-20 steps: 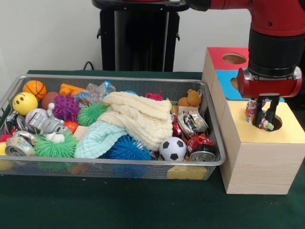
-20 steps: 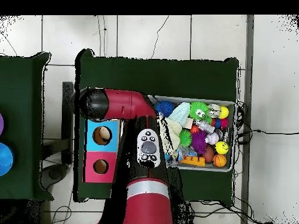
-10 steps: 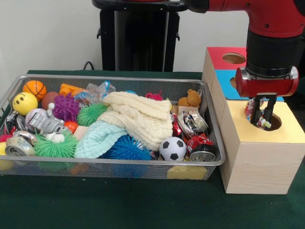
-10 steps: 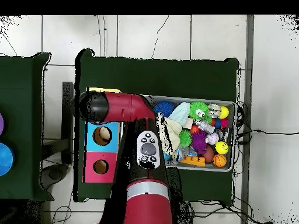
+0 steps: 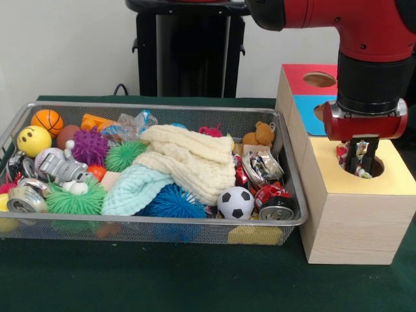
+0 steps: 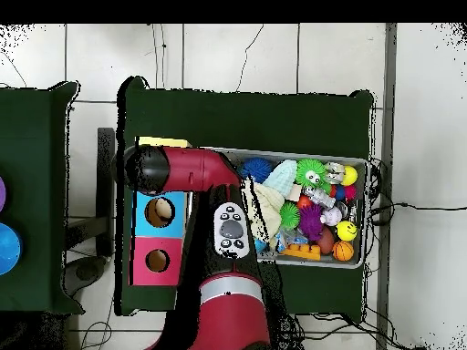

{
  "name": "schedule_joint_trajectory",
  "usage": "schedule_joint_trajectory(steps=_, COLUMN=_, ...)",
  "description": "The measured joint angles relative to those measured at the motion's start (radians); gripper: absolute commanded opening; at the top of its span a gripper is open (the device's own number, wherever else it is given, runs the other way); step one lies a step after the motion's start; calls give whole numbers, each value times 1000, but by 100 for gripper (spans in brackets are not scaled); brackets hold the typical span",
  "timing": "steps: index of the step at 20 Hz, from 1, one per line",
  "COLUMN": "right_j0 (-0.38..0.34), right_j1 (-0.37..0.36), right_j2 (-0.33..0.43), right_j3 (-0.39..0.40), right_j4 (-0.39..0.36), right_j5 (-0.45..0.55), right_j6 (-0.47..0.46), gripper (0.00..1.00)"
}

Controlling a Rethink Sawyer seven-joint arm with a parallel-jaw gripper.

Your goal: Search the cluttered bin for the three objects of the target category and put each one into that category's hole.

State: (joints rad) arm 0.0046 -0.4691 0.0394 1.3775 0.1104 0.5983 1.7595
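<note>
At the right of the front view, the end effector [image 5: 361,160] hangs over the hole [image 5: 366,167] in the yellow-topped box [image 5: 354,218], fingers clamped on a crumpled wrapper [image 5: 359,170] partly inside the hole. Crushed cans [image 5: 263,170] lie at the right end of the bin [image 5: 149,224], beside a soccer ball [image 5: 235,203].

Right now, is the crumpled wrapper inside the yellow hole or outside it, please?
Partly in: the crumpled wrapper sits at the yellow box's hole, gripper around it.
</note>
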Motion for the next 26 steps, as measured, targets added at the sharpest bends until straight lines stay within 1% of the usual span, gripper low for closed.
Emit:
schedule_joint_trajectory(steps=7, right_j0=3, right_j1=58, right_j2=3, right_j3=-3, right_j4=-6, right_j5=-53, right_j6=0, gripper=0)
schedule_joint_trajectory(steps=19, right_j0=-3, right_j1=59, right_j2=7, right_j3=-9, right_j4=-36, right_j5=-132, right_j6=0, gripper=0)
schedule_joint_trajectory(steps=20, right_j0=-4, right_j1=59, right_j2=7, right_j3=-9, right_j4=-39, right_j5=-140, right_j6=0, gripper=100)
schedule_joint_trajectory(steps=21, right_j0=-3, right_j1=62, right_j2=11, right_j3=-8, right_j4=-42, right_j5=-156, right_j6=0, gripper=100)
schedule_joint_trajectory(steps=26, right_j0=-2, right_j1=61, right_j2=11, right_j3=-8, right_j4=-47, right_j5=-160, right_j6=0, gripper=100)
